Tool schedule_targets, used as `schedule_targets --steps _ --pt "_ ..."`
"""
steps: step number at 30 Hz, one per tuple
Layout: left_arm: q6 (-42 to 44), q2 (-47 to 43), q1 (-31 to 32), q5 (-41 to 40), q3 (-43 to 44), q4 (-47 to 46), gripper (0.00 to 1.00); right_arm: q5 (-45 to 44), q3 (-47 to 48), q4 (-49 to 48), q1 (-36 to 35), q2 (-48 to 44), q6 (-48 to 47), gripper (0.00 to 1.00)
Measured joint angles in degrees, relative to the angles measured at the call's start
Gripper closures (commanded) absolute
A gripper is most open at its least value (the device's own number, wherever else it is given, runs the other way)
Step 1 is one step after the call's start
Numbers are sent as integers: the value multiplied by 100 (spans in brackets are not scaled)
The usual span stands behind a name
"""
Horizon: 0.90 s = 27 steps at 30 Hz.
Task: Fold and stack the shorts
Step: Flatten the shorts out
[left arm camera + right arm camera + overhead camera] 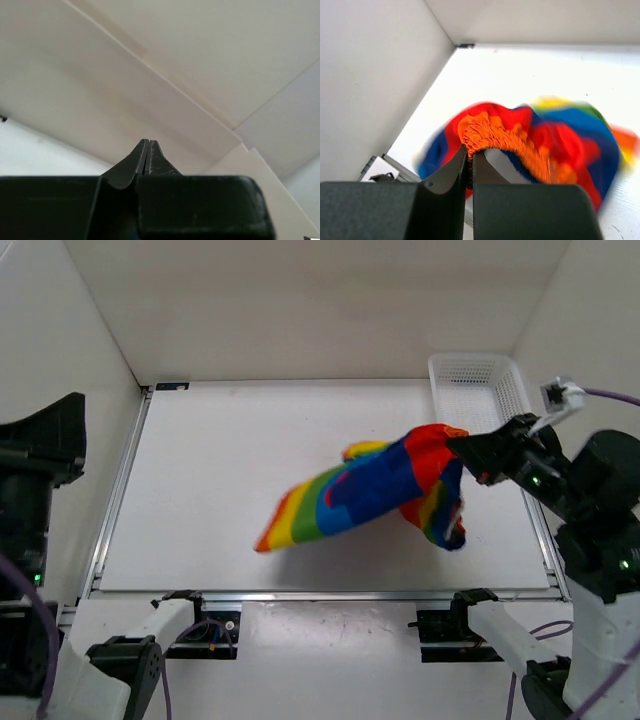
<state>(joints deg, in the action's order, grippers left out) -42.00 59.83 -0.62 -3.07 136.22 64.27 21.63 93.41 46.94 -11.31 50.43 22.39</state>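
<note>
- Table (200, 490): flat, smooth, white surface.
- Shorts (370, 490): soft, limp cloth in broad rainbow stripes. They hang bunched and slanting from my right gripper (469, 152) over the table's right half, and the low corner swings in the air just left of centre.
- Basket (475, 385): rigid white plastic mesh in the far right corner, just behind the cloth. Risk: a loose fold could snag its rim.
- Right gripper: clamped on the ruched orange waistband (490, 132). Risk: so thin a pinch on stretchy elastic may slip.
- Left gripper (146, 145): pinched closed on nothing, facing the wall.
</note>
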Motion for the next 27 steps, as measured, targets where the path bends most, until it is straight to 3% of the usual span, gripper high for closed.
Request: schedule_targets --steps 2,4,8,13,19,27 --pt "22 -190 -2 9 61 -31 90 28 160 181 -2 -232 -39 100" --pt "39 -463 0 151 -439 -184 90 33 197 278 -2 -350 -59 100" --pt "63 -920 -2 761 -2570 -520 90 -142 -293 402 0 -341 -96 100" --pt "177 -258 -2 1182 -4579 -422 90 -181 -802 398 4 376 -153 100" --pt "483 304 -2 1156 -4946 -258 90 92 -345 -284 -7 2240 -63 100" --pt "798 623 -227 1060 -4649 -219 90 114 2524 -809 -841 4295 118 100"
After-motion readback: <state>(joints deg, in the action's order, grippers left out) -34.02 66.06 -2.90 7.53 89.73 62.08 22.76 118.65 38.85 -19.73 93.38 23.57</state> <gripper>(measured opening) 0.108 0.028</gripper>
